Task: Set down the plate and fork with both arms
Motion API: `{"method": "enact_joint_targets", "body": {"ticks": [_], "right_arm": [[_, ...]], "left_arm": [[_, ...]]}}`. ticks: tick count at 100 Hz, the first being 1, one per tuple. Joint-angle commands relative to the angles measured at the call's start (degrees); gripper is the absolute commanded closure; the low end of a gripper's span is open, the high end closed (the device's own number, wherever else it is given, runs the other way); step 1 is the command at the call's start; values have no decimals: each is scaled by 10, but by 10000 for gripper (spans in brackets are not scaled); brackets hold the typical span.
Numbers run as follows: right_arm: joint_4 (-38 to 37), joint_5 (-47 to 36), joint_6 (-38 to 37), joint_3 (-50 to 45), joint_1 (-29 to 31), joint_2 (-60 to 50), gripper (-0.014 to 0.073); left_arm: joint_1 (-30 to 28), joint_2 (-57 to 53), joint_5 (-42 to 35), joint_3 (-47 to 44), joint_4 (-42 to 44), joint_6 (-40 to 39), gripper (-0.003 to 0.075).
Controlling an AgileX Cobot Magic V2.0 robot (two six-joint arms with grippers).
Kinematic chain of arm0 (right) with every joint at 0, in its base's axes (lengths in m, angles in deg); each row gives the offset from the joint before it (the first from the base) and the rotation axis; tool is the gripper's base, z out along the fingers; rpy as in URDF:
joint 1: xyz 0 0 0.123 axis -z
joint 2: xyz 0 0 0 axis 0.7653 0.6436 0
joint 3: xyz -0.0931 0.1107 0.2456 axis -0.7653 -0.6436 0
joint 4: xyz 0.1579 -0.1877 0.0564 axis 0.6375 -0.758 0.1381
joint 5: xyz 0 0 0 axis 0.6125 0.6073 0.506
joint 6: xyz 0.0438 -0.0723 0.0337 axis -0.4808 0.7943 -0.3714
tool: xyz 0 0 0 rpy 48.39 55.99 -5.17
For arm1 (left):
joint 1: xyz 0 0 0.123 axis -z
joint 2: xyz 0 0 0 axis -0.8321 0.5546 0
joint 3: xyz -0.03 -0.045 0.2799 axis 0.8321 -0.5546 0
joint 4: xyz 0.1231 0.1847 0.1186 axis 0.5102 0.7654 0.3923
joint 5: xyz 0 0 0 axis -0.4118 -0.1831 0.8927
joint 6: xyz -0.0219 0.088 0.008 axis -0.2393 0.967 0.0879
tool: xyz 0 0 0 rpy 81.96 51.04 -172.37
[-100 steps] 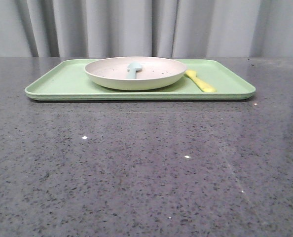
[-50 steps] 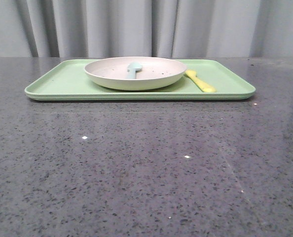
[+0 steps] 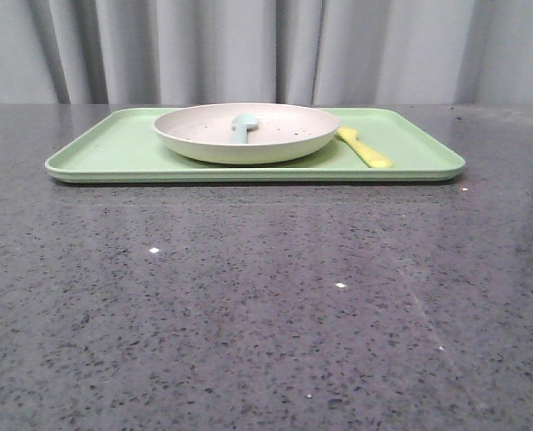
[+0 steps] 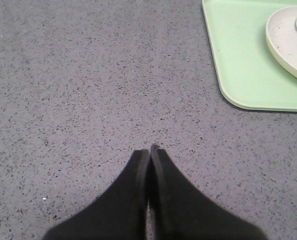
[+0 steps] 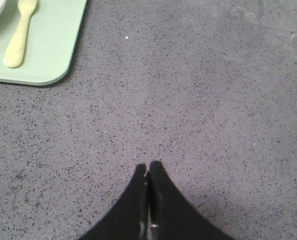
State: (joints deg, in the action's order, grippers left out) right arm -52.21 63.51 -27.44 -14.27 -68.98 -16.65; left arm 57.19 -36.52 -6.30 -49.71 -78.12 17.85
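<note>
The cream-white speckled plate sits on the light-green tray at the far side of the table; its edge also shows in the left wrist view. The yellow fork lies on the tray just right of the plate; it also shows in the right wrist view. My left gripper is shut and empty over bare table, well short of the tray. My right gripper is shut and empty over bare table, away from the fork. Neither gripper shows in the front view.
A pale blue-green utensil lies inside the plate. The tray's corner shows in the left wrist view and its other corner in the right wrist view. The dark speckled table stretches in front. Grey curtains hang behind.
</note>
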Motion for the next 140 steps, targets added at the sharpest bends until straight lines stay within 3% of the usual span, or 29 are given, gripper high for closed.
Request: {"method": "enact_joint_targets", "body": {"ticks": [1, 40, 55, 71, 87, 117, 140], "right_arm": [[-21, -35, 1, 13, 3, -1, 662], [-21, -35, 1, 13, 3, -1, 662], [-21, -35, 1, 13, 3, -1, 662], [-21, -35, 1, 13, 3, -1, 662], [-21, -35, 1, 13, 3, -1, 662], [-21, -35, 1, 13, 3, -1, 662], [-21, -35, 1, 13, 3, -1, 662]], "left_arm": [[0, 0, -40, 14, -5, -7, 741], [0, 0, -51, 13, 2, -7, 741], [0, -9, -153, -21, 8, -7, 741], [0, -67, -288, -116, 14, -7, 741], [0, -157, -364, -221, 33, -7, 741], [0, -317, -380, -346, 51, -7, 741], [0, -368, -390, -389, 53, -7, 741]]}}
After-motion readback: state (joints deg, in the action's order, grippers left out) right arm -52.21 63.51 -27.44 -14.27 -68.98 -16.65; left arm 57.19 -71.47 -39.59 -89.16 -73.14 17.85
